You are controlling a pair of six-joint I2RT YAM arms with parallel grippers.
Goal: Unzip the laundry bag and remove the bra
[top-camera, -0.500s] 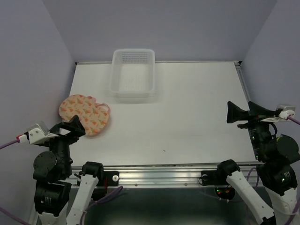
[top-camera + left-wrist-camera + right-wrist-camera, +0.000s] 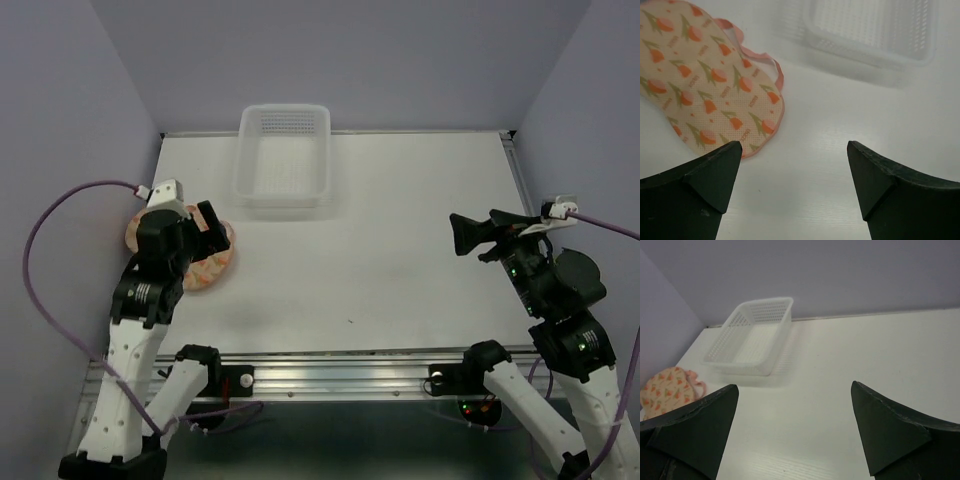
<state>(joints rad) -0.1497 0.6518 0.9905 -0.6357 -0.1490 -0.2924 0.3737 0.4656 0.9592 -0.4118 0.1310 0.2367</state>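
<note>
Plain lilac-grey walls [image 2: 400, 60] enclose a smooth white tabletop [image 2: 400, 230] — evenly lit, a silver aluminium rail [image 2: 340, 375] along its near edge.

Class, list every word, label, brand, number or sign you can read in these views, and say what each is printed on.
Nothing here can be read.
laundry bag: tiny orange marks that look like lettering among the flower prints, too small and blurred to read.
basket: no markings visible.

The laundry bag [image 2: 705, 85] is cream, printed with orange-red tulips on green stems, with pink trim. The basket [image 2: 243, 165] is white with fine holes, the table [image 2: 420, 230] plain white, the walls [image 2: 400, 60] lavender.
</note>
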